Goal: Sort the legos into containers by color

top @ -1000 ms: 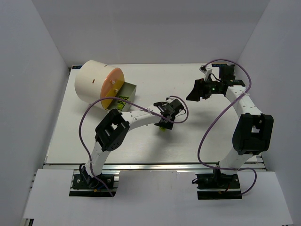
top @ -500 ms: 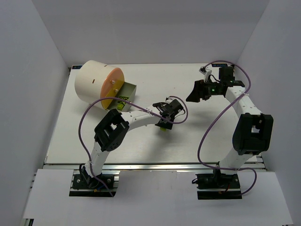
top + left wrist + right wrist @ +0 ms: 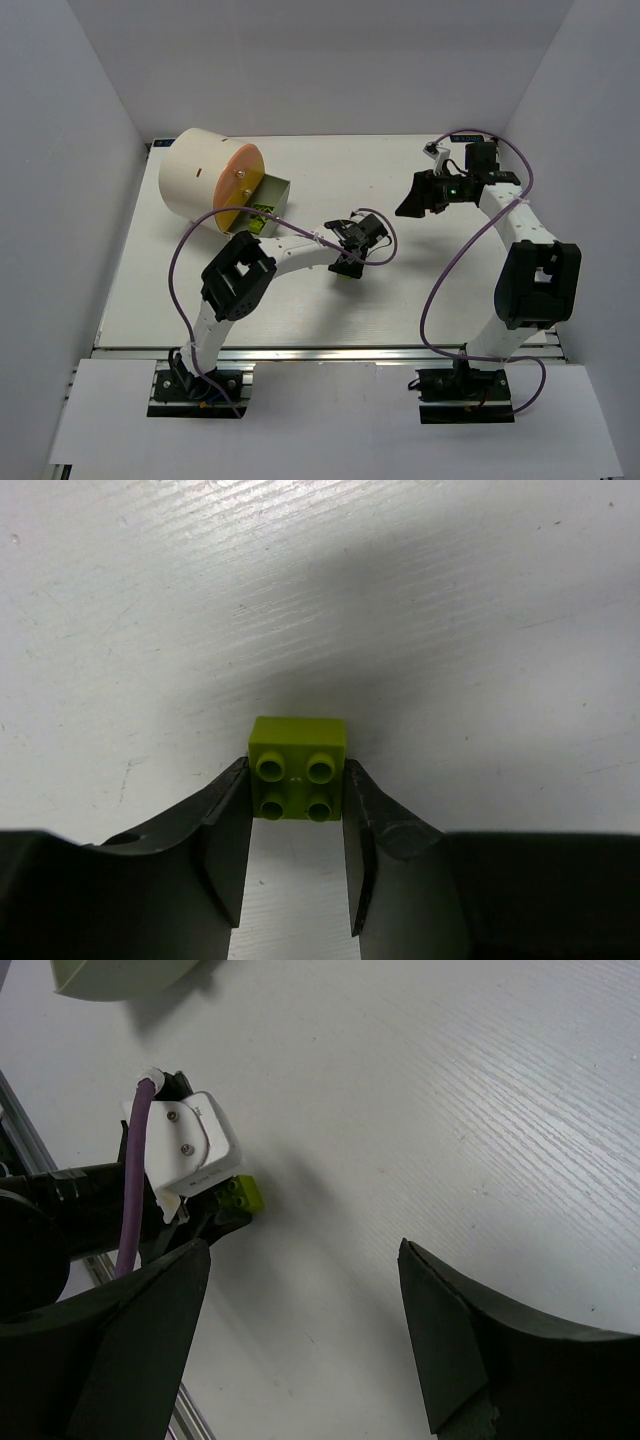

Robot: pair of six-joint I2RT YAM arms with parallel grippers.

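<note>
Sitting on the white table (image 3: 450,600), one yellow-green lego (image 3: 297,755) is being squeezed on both sides by the left fingers (image 3: 225,830), out in the middle, well apart from the big cream drum (image 3: 200,180) with its little open tray (image 3: 272,192). The right fingers (image 3: 140,1340) are hanging wide open over the table, holding nothing.

On table (image 3: 450,600), lego (image 3: 297,769) between left fingers (image 3: 225,840)

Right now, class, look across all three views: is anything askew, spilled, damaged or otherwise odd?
Nothing stands out. The yellow-green brick sits flat on the table, studs up, squarely between the fingers of the left gripper. The drum has one tray open, holding yellow-green pieces, with nothing spilled beside it.
</note>
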